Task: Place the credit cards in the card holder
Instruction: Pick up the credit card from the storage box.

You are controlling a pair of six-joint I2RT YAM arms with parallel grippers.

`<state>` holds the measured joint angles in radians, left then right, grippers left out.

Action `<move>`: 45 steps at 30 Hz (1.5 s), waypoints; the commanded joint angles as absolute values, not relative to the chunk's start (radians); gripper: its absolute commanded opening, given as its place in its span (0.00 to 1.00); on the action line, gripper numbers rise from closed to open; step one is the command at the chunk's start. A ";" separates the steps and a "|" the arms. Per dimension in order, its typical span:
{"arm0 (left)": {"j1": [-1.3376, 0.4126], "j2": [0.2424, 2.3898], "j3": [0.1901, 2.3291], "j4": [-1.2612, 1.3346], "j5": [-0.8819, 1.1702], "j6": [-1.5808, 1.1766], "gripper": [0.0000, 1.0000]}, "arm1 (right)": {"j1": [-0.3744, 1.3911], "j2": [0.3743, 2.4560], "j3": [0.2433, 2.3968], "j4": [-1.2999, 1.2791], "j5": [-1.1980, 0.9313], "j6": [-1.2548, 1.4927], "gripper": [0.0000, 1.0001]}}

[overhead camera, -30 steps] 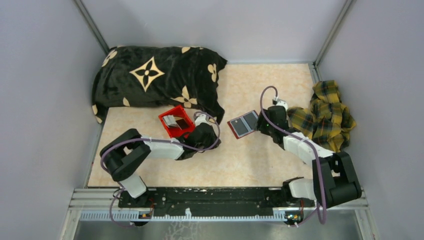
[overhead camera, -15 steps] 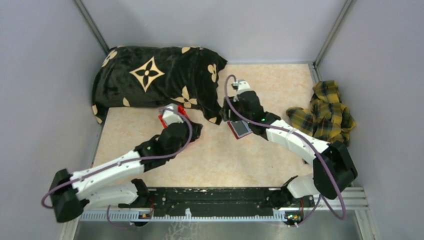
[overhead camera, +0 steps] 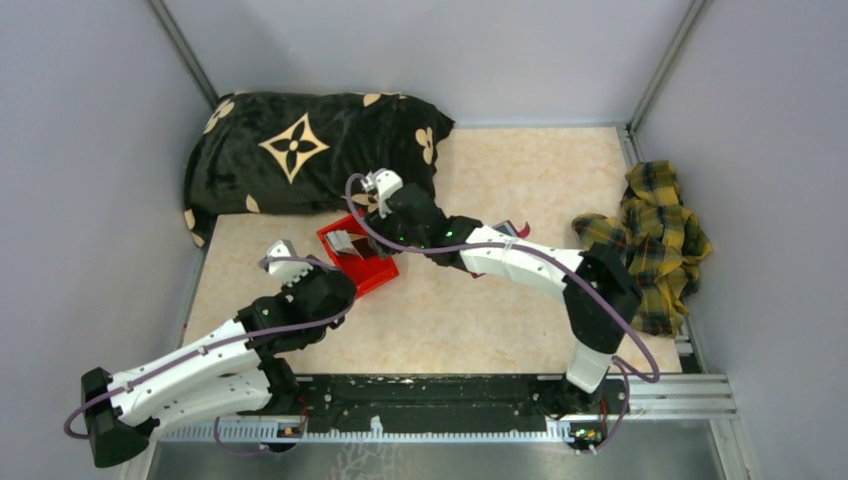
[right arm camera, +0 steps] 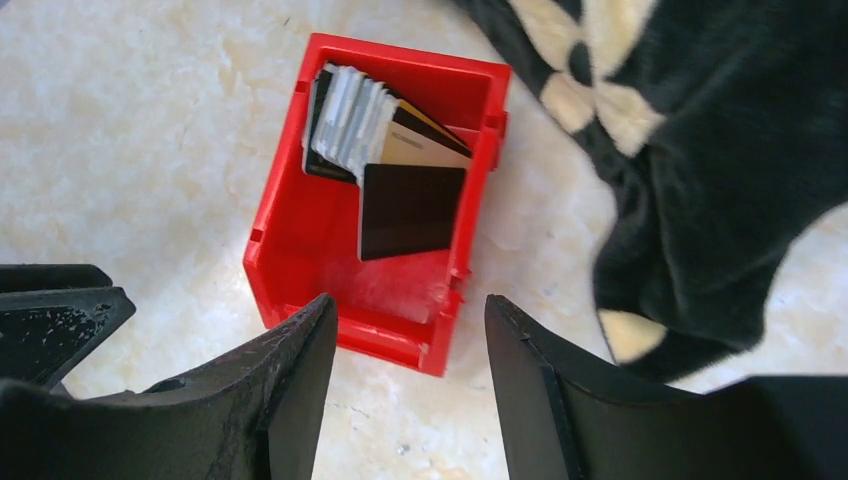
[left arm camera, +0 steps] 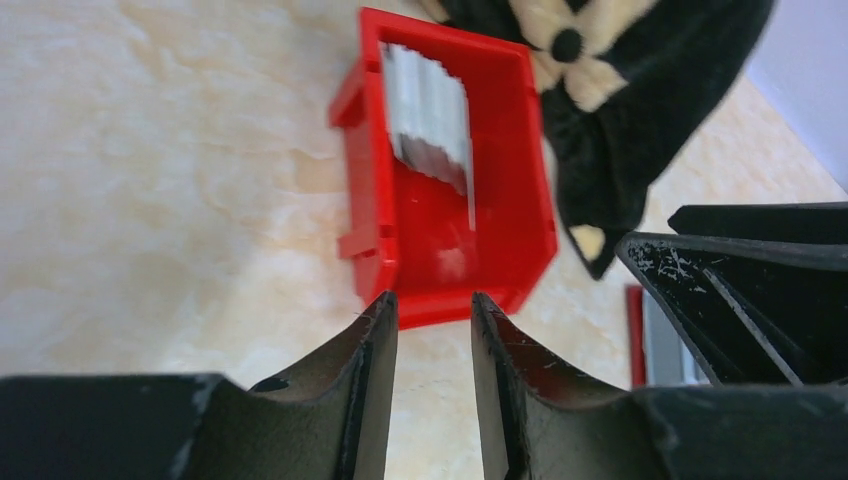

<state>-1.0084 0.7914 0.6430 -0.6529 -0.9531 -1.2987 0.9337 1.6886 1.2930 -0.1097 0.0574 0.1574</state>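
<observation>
**Two claws at the red bin, both empty**

Right claw (right arm camera: 408,305) hangs over the red bin (right arm camera: 290,230), fingers wide apart, nothing held. Credit cards (right arm camera: 355,125) lean stacked inside the bin, just ahead of its tips, pale ones with a dark one in front. Left claw (left arm camera: 432,300) hovers by the bin's nearest wall, fingers a narrow gap apart, nothing between. Card holder (overhead camera: 517,229) lies on the tabletop (right arm camera: 130,130) back along the right forearm, mostly hidden, well apart from both claws. Black cushion (right arm camera: 700,150) lies just beside the bin.
</observation>
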 commanded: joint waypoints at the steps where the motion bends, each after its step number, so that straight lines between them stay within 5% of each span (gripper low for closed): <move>1: -1.014 0.778 0.667 -0.924 -1.084 -1.538 0.40 | 0.986 1.779 1.427 -0.155 0.096 0.093 0.56; 32: -1.014 0.581 0.510 -0.860 -1.072 -1.520 0.41 | 1.070 2.133 1.719 -0.259 0.288 -0.062 0.48; 39: -1.014 0.570 0.509 -0.858 -1.074 -1.519 0.41 | 1.069 2.173 1.776 -0.296 0.330 -0.098 0.37; 45: -1.014 0.568 0.513 -0.850 -1.071 -1.510 0.41 | 1.069 2.175 1.801 -0.335 0.354 -0.116 0.15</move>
